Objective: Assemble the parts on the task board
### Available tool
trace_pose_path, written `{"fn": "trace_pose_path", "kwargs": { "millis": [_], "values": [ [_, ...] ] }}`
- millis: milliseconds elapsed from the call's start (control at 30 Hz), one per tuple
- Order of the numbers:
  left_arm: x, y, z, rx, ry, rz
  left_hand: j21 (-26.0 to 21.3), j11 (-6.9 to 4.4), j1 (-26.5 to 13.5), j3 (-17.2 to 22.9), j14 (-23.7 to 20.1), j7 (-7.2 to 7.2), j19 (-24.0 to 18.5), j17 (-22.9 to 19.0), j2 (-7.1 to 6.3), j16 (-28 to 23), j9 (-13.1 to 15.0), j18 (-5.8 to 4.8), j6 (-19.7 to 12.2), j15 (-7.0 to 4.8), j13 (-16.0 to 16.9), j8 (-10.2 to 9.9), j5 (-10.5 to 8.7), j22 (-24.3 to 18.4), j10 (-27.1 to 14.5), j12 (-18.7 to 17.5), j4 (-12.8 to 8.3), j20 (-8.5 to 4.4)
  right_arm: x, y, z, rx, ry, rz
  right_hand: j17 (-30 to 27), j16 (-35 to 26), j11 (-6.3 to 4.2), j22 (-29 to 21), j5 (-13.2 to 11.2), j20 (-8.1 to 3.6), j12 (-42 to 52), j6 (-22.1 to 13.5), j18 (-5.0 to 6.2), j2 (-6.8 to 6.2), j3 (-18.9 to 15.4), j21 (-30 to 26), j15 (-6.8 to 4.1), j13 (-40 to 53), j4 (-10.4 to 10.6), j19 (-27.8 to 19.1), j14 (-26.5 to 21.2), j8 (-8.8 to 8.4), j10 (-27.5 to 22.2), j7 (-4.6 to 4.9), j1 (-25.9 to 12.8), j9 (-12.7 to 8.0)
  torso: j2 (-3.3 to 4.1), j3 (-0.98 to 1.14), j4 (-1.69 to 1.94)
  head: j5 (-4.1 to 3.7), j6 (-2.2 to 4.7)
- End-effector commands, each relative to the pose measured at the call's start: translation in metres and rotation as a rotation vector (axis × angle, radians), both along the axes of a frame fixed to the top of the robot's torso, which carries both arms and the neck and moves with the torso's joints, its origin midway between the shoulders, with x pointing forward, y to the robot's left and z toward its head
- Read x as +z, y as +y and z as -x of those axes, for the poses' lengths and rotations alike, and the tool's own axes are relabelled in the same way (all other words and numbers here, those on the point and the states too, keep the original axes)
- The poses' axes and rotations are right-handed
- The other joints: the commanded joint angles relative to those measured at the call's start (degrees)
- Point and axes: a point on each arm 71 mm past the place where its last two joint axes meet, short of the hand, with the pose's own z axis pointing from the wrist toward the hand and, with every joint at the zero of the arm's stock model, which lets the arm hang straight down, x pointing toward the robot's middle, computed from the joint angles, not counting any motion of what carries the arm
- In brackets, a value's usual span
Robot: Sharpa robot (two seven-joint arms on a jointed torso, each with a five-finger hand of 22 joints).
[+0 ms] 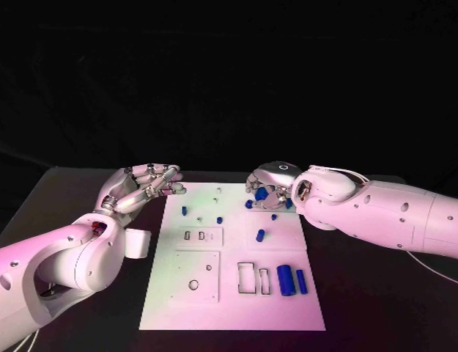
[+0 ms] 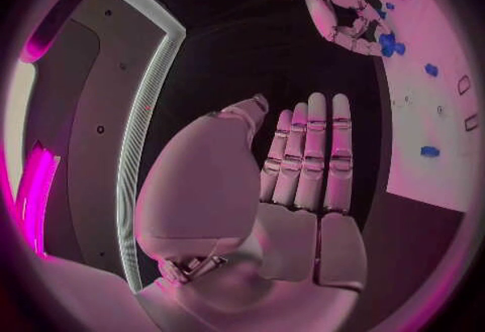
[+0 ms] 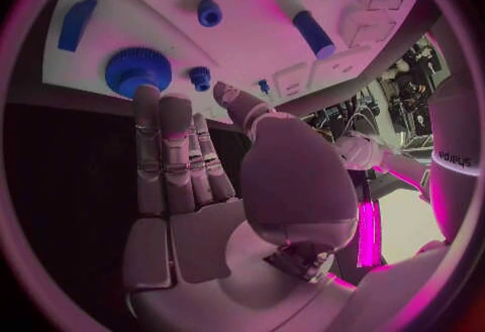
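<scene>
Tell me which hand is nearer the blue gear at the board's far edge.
Right. The right hand hovers just over the blue gear, fingertips reaching it in its wrist view. The left hand sits off the task board's far left corner, holding nothing.

black table [image 1: 377, 293], white task board [image 1: 229, 301] on it

Both white arms reach in from the sides. The left robot hand [image 1: 144, 185] hangs palm-open with its fingers [image 2: 308, 150] straight and side by side — nothing in it. The right robot hand [image 1: 272, 188] is also empty, its fingers [image 3: 172, 150] extended together, thumb set slightly apart.
</scene>
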Motion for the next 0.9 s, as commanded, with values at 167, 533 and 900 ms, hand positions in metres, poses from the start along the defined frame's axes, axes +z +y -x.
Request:
{"fn": "trace_pose_path", "kwargs": {
  "millis": [167,533,900],
  "values": [
    [0.0009,-0.002,0.0004,-0.025,0.012,0.013,0.4,0.3,0.0,0.5,0.3,0.24,0.5,0.2,-0.51,0.3,0.0,0.75,-0.3,0.14,0.0,-0.5,-0.31,0.0,0.0,-0.5,-0.1,-0.15,-0.0043,0.0034,-0.0011,0.009,0.006,0.023,2.8,3.0,-0.13,3.2,1.0,-0.02,0.8,0.2,-0.76,0.65,0.6,2.6,0.12,0.0,1.0,1.1,0.4,-0.4,0.0,-0.21,0.4,0.3,0.51,0.04,0.61,-0.29,-0.09],
    [0.0,-0.0007,-0.0002,-0.02,0.026,0.014,0.4,0.36,0.2,0.7,0.2,0.31,0.5,0.3,-0.55,0.3,0.0,0.74,-0.4,0.17,0.0,-0.6,-0.32,0.0,-0.1,-0.7,-0.3,-0.16,-0.0086,0.003,-0.0028,-0.001,0.02,0.025,8.0,8.5,-0.46,9.1,0.9,-0.19,1.3,1.3,-1.52,1.03,3.0,7.2,-0.12,-0.3,1.8,3.1,1.4,-0.55,0.9,-0.63,0.5,0.7,1.02,-0.06,0.89,-0.44,-0.29],
    [-0.0009,0.0009,-0.0014,-0.017,0.032,0.013,0.4,0.38,0.3,0.9,0.1,0.33,0.5,0.4,-0.45,0.4,0.0,0.74,-0.5,0.18,0.0,-0.6,-0.28,0.0,-0.1,-0.8,-0.5,-0.19,-0.0101,0.0009,-0.0025,-0.013,0.027,0.03,12.6,13.2,-0.98,15.4,0.5,-0.44,2.0,2.7,-2.43,0.91,5.1,11.8,-0.47,-0.5,2.5,5.8,2.2,-0.39,2.7,-1.18,0.5,1.3,1.3,-0.05,0.86,-0.59,-0.65]
  ]
}}
